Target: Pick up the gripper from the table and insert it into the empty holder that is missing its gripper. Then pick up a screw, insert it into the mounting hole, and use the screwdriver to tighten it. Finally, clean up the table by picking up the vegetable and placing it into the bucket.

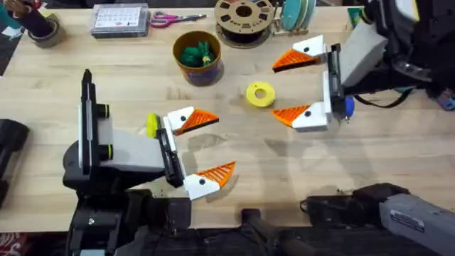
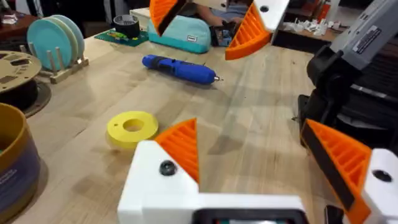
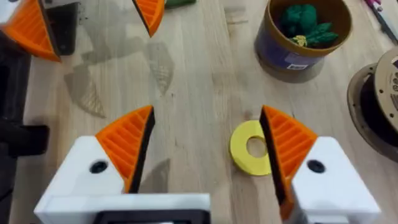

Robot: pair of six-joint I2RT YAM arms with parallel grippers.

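Vegetable (image 1: 197, 53), bright green and leafy, lying inside the bucket (image 1: 198, 70), which stands upright on the worktop toward the far edge, a little left of the middle; yellow-tan rim, bluish-purple body with a pale label, writing too small to read. Same vegetable (image 3: 306, 23) and bucket (image 3: 292, 53) seen from the right wrist, a bit of yellow among the leaves. Yellow ring-shaped disc (image 1: 260, 94) lying flat just right of the bucket, near the worktop's centre. Blue screwdriver (image 2: 179, 68) lying flat on the wood, metal tip bare, close under the right arm's wrist in the overhead view. Right gripper (image 1: 303, 86) hanging over the worktop right of the disc, spread wide and holding nothing, an orange ribbed wedge seated on each white finger mount. Left gripper (image 1: 200, 148) over the near-left part of the worktop, likewise wide apart and empty, both orange wedges in place, a dark screw head visible on the white mount (image 2: 163, 180). Brown filament spool (image 1: 245, 20) at the far edge beyond the bucket, teal plates in a wooden rack (image 1: 294, 16) beside it, pink-handled scissors (image 1: 174, 19) and a clear box (image 1: 120, 20) with unreadable print further left along that edge.
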